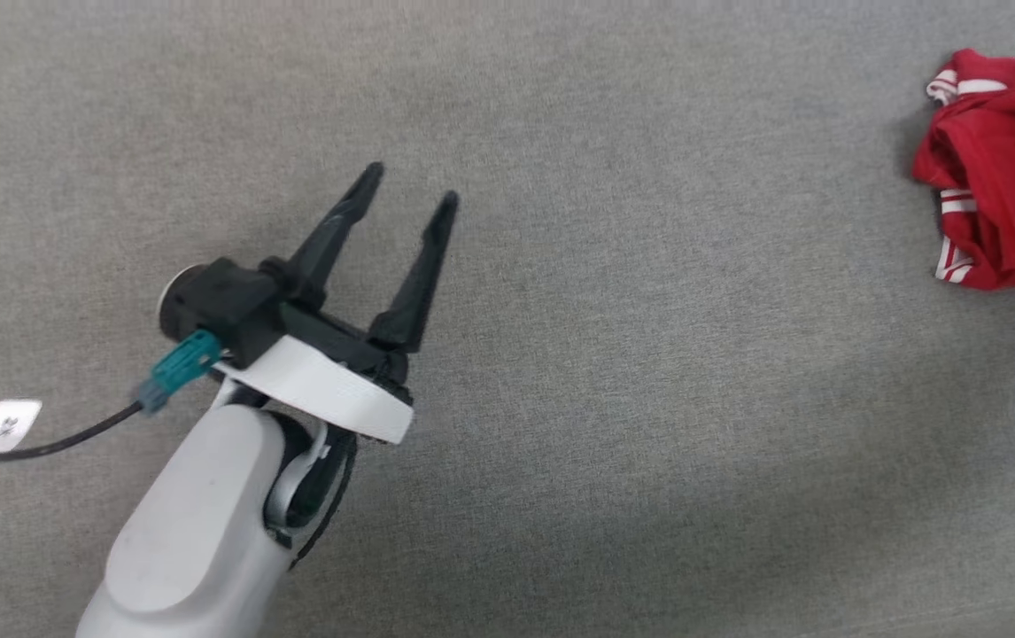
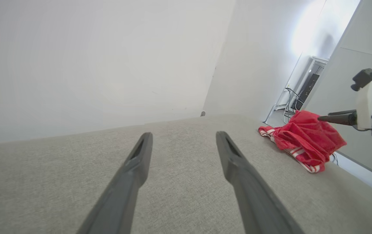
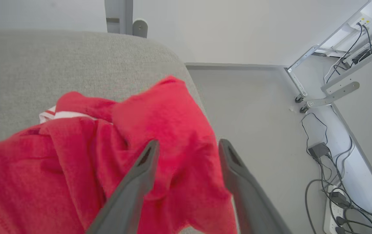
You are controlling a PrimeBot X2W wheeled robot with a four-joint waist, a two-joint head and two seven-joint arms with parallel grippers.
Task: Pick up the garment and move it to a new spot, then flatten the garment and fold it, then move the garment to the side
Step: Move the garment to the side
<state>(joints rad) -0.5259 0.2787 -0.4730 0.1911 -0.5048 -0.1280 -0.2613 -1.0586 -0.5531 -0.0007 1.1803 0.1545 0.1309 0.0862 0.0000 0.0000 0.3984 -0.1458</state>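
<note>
My right gripper (image 3: 190, 142) hangs over the cloth with its two long dark fingers spread apart. Red fabric lies under and between them, but nothing looks pinched, so I take this hand to be open and empty. My left gripper (image 1: 412, 182) is also wide open and holds nothing. It hovers above bare surface, well apart from the work.

Below my right fingers, the red soft jersey garment with red-white striped trim (image 3: 75, 156) sits in a crumpled heap. It is bunched over itself, with a strip of trim showing at one side. It rests on the grey woven-fabric surface (image 1: 561, 354), close to the right-hand edge. Past that edge the floor drops away to a tangle of dark cables (image 3: 332, 182).

I judge the move to a new spot is at its end, since the garment is down. It is neither flattened nor folded. Next I need both hands on it: find a hem or shoulder in the heap, draw the cloth inward from the edge, and spread it flat.
</note>
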